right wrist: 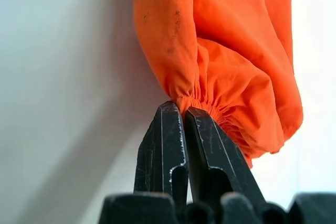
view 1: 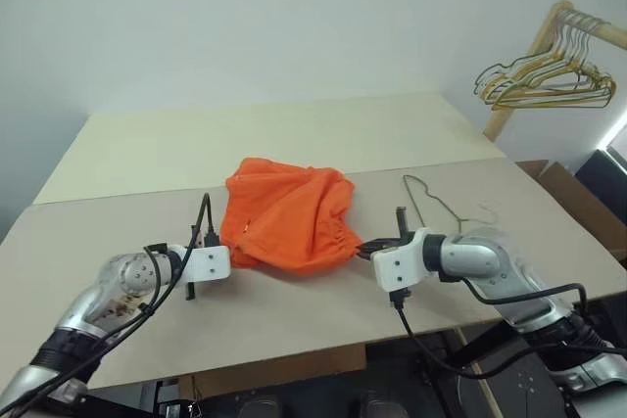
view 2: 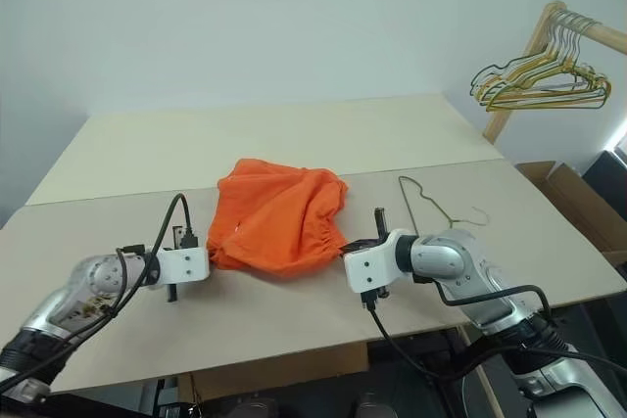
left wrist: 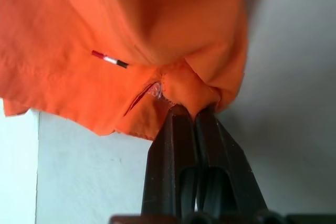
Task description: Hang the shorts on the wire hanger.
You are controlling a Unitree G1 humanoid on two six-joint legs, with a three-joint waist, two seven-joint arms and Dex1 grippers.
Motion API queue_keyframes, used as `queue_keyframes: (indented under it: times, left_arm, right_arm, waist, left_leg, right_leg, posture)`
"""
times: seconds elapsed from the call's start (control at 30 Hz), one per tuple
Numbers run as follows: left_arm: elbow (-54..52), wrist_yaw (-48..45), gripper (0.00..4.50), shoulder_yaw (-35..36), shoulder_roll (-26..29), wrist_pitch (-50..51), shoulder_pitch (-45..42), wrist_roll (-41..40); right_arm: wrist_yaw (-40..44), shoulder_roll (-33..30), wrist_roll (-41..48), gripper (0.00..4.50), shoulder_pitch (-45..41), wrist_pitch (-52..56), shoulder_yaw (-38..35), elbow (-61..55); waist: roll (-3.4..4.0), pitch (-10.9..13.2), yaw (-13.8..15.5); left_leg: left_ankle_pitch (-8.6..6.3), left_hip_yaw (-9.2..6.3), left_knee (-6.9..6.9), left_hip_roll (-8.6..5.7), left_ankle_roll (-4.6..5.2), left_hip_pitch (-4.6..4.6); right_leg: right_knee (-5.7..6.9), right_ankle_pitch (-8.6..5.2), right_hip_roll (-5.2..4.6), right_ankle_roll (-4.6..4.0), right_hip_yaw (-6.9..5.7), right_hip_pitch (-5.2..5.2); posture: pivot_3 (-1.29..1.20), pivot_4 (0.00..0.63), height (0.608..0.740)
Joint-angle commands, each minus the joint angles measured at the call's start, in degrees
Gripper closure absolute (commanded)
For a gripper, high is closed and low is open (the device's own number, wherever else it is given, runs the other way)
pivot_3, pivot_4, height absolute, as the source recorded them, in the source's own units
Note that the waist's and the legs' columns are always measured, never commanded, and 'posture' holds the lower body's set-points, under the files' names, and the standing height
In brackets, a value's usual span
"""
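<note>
The bright orange shorts lie bunched on the beige table, near its front middle. My left gripper is shut on a fold of fabric at the shorts' left edge, close to a small striped tag. My right gripper is shut on the gathered elastic waistband at the shorts' right edge. In the left eye view the two grippers sit low at either side of the shorts. The thin dark wire hanger lies flat on the table just right of the shorts, behind my right gripper.
A wooden rack at the far right carries a bunch of gold and green hangers. A cardboard box stands beyond the table's right edge. The table's front edge runs close below both arms.
</note>
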Motion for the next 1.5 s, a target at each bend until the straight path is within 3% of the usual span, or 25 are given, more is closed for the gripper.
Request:
queue_keyframes:
  times: [0.03, 0.23, 0.53, 0.67, 0.77, 0.87, 0.97, 1.07, 1.2, 1.27, 1.37, 1.5]
  left_arm:
    - [-3.2, -10.1, 4.48, 4.3, 6.3, -2.9, 0.3, -8.3]
    - [-9.3, -20.8, 4.48, 10.8, 17.8, -5.7, 9.3, -16.8]
    - [-15.7, -24.0, 4.48, 17.2, 20.1, -2.6, 15.9, -21.0]
    - [-14.7, -17.9, 4.48, 14.4, 12.1, 8.5, 2.5, -21.5]
    - [-4.6, -10.2, 4.48, 11.3, 3.3, 15.5, -15.8, -16.0]
    - [12.1, 1.7, 4.48, 8.3, -4.5, 15.3, -34.3, -7.6]
    - [35.3, 24.3, 4.48, 6.7, -12.3, 11.5, -56.7, 0.3]
    - [49.9, 41.7, 4.48, 5.6, -15.2, 5.9, -69.8, 5.2]
    - [58.2, 60.4, 4.48, 3.9, -14.5, -1.4, -78.7, 10.2]
    - [59.7, 64.4, 4.48, 3.4, -13.7, -4.1, -80.1, 11.5]
    - [60.2, 61.1, 4.48, 3.6, -13.0, -9.4, -77.9, 11.0]
    - [56.6, 49.2, 4.48, 5.0, -12.5, -17.8, -68.6, 6.8]
  right_arm:
    - [3.0, -3.4, 4.4, 4.50, 0.2, -1.9, -3.9, -2.5]
    - [9.7, -10.0, 12.3, 4.50, 2.0, -5.9, -6.9, -3.8]
    - [16.9, -14.3, 21.6, 4.50, 1.9, -3.8, -9.1, -4.2]
    - [11.3, -6.6, 18.9, 4.50, -7.7, 1.1, -8.3, 2.3]
    - [-3.2, 2.5, 8.1, 4.50, -21.6, 4.4, -7.7, 17.0]
    - [-18.7, 8.4, -1.1, 4.50, -35.2, 3.4, -6.9, 34.6]
    - [-42.1, 14.5, -5.7, 4.50, -50.5, 2.6, -8.8, 53.7]
    - [-57.1, 17.0, -6.1, 4.50, -58.7, -2.6, -11.1, 64.3]
    - [-64.3, 17.0, -5.7, 4.50, -60.0, -13.6, -11.8, 67.9]
    - [-64.7, 16.4, -6.2, 4.50, -58.2, -16.8, -11.2, 67.9]
    - [-62.0, 14.4, -7.4, 4.50, -52.4, -20.9, -9.6, 66.3]
    - [-54.3, 11.2, -6.7, 4.50, -42.5, -26.8, -8.1, 61.9]
  waist:
    - [0.00, 0.0, -0.4]
    - [0.02, 0.0, -1.3]
    - [0.02, 0.1, -1.0]
    - [0.02, 0.1, -1.1]
    - [-0.03, 0.2, -1.2]
    - [-0.08, 0.2, -1.3]
    - [-0.10, 0.2, -1.5]
    - [-0.11, 0.2, -2.3]
    - [-0.10, 0.2, -4.4]
    - [-0.10, 0.2, -5.3]
    - [-0.10, 0.2, -6.2]
    - [0.11, 0.2, -6.4]
  left_leg:
    - [0.00, 0.00, 0.00, 0.01, 0.01, -0.01]
    - [-0.14, 0.00, 0.01, -0.03, 0.17, -0.01]
    - [-0.25, 0.03, 0.09, -0.05, 0.30, 0.02]
    - [-0.25, 0.06, 0.17, -0.05, 0.28, 0.03]
    - [-0.15, 0.06, 0.51, -0.08, 0.16, 0.01]
    - [0.11, 0.08, 0.72, -0.19, 0.01, -0.02]
    - [0.23, 0.12, 0.63, -0.21, -0.08, -0.08]
    - [0.31, -0.01, 0.39, -0.26, -0.21, -0.88]
    - [0.30, 0.06, -0.73, -0.50, -0.30, -0.86]
    - [0.32, 0.17, -1.11, -0.58, -0.34, -0.85]
    - [0.36, 0.12, -1.28, -0.61, -0.42, -0.86]
    - [0.39, 0.16, -1.19, -0.59, -0.46, -0.54]
  right_leg:
    - [0.00, -0.01, -0.01, 0.00, 0.00, -0.01]
    - [0.02, -0.22, -0.13, 0.20, 0.01, -0.01]
    - [0.03, -0.27, -0.18, 0.28, 0.00, 0.08]
    - [0.08, -0.26, -0.15, 0.28, 0.00, 0.12]
    - [0.29, -0.17, -0.06, 0.33, 0.00, 0.19]
    - [0.38, 0.18, 0.05, 0.14, -0.01, 0.22]
    - [0.40, 0.29, 0.10, 0.02, 0.00, 0.10]
    - [0.45, 0.35, 0.13, -0.03, -0.05, -0.75]
    - [0.04, 0.15, 0.04, 0.12, -0.25, -1.07]
    - [-0.14, 0.04, -0.02, 0.23, -0.50, -1.07]
    - [-0.54, -0.18, -0.05, 0.28, -0.67, -0.86]
    - [-0.56, -0.19, -0.08, 0.29, -0.70, -0.43]
  posture:
    - [0.04, 0.000, 0.740]
    - [0.06, 0.000, 0.740]
    - [0.06, 0.000, 0.740]
    - [0.05, 0.000, 0.740]
    - [0.04, 0.000, 0.740]
    - [0.03, 0.000, 0.740]
    - [0.03, 0.000, 0.740]
    - [0.03, 0.000, 0.740]
    - [0.02, 0.000, 0.740]
    - [0.02, 0.000, 0.740]
    - [0.02, 0.000, 0.740]
    - [0.02, 0.000, 0.740]
